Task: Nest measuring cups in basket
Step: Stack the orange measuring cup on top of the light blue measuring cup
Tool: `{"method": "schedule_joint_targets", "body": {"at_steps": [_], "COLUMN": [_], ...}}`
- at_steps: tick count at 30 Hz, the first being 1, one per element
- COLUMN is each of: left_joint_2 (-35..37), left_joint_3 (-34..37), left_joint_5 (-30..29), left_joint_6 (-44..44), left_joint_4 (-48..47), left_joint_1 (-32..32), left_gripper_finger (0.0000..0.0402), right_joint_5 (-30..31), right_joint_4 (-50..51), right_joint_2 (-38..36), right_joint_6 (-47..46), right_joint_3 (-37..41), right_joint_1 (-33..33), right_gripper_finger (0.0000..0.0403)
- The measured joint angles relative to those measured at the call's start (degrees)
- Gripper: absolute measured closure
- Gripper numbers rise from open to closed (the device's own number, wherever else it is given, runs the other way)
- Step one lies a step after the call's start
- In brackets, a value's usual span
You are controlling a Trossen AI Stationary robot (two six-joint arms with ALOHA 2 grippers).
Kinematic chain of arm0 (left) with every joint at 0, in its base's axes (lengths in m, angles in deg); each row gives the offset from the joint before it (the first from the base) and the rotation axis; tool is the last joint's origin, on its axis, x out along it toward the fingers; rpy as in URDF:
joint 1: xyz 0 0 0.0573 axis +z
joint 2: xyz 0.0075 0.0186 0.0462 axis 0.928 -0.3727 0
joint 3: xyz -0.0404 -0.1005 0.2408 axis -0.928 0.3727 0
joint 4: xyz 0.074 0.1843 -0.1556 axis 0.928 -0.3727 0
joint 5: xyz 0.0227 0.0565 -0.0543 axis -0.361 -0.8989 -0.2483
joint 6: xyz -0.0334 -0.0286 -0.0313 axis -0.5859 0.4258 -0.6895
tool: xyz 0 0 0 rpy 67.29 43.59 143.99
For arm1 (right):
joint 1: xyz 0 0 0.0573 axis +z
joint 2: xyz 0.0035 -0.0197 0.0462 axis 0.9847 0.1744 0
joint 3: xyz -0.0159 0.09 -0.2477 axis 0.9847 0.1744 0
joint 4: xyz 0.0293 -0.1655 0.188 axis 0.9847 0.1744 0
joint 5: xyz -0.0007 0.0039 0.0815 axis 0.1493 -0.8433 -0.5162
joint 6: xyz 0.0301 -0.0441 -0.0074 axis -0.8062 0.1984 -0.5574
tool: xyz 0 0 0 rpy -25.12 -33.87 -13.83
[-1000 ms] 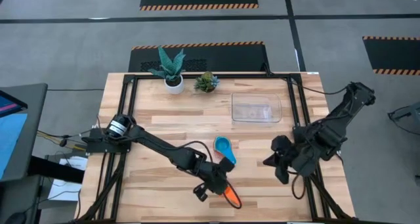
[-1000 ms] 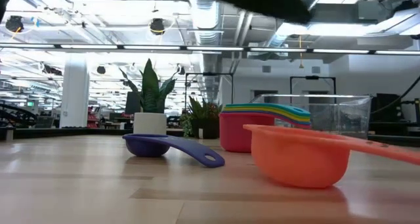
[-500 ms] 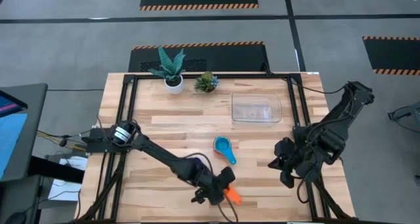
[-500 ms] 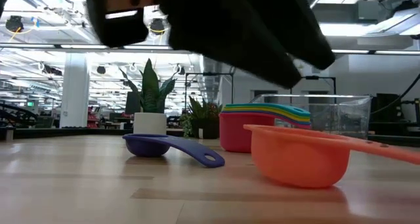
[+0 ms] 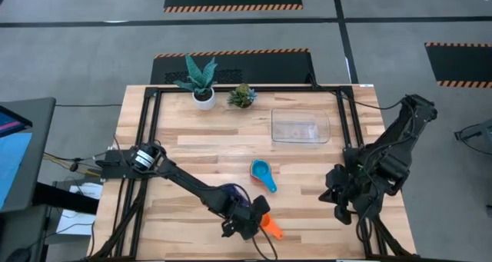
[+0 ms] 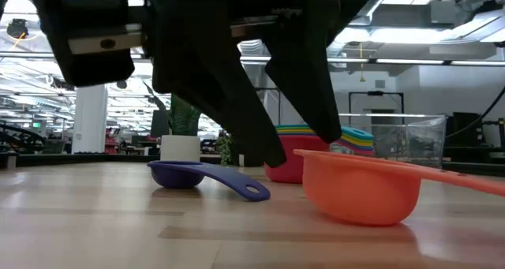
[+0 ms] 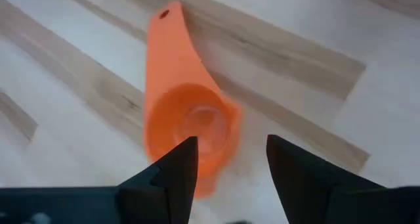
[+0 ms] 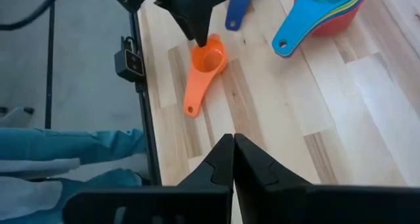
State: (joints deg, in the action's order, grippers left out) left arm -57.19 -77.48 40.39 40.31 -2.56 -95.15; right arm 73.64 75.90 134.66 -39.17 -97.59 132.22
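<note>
A wooden worktop (image 5: 192, 150) seen from above, with two dark robot arms reaching over it. Toward one o'clock of its centre sits the clear basket (image 5: 300, 127), with nothing visible inside. Just right of centre, at about four o'clock, rests a stack of nested cups (image 5: 262, 172), light blue on top with its handle pointing to five o'clock. The low view shows this stack has a red cup at the bottom. At the six o'clock edge the left gripper (image 5: 247, 218) hangs directly over the bowl of a lone orange cup (image 5: 269, 227), its jaws apart and straddling the bowl rim. A dark blue cup (image 6: 197, 177) lies beside it, mostly hidden under the arm from above. The right gripper (image 5: 338, 200) waits near the four o'clock edge, jaws pressed together. The likely trouble — the orange cup is shallow, slick plastic, so a closing pinch on the curved rim could squirt it sideways or tip it onto its handle. It also lies close to the worktop edge — a nudge might send it off. The neighbouring dark blue cup could be bumped by the descending arm.
</note>
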Motion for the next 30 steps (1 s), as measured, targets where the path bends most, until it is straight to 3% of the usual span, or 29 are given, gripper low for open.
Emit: {"method": "schedule_joint_targets", "body": {"at_steps": [13, 18, 22, 30], "left_joint_2": [-3.6, -3.3, -3.2, -2.7], "left_joint_3": [-0.2, -0.9, -6.8, -24.8], "left_joint_5": [-1.8, -5.1, -7.7, -15.1], "left_joint_6": [2.3, 1.7, 1.0, 5.6], "left_joint_4": [0.3, -1.2, -7.7, -32.3], "left_joint_1": [0.1, 0.0, 0.0, 1.2], "left_gripper_finger": [0.0233, 0.0297, 0.0387, 0.0399], "right_joint_5": [1.4, 1.8, 3.2, 4.6], "right_joint_4": [-0.7, -0.6, -0.4, 0.4], "right_joint_2": [0.0, 0.0, 0.0, 0.0], "right_joint_6": [-3.4, -3.4, -3.4, -3.4], "right_joint_3": [0.0, 0.0, 0.0, 0.0], "right_joint_1": [1.8, 1.8, 1.8, 1.7], "right_gripper_finger": [0.0376, 0.0376, 0.0376, 0.0376]}}
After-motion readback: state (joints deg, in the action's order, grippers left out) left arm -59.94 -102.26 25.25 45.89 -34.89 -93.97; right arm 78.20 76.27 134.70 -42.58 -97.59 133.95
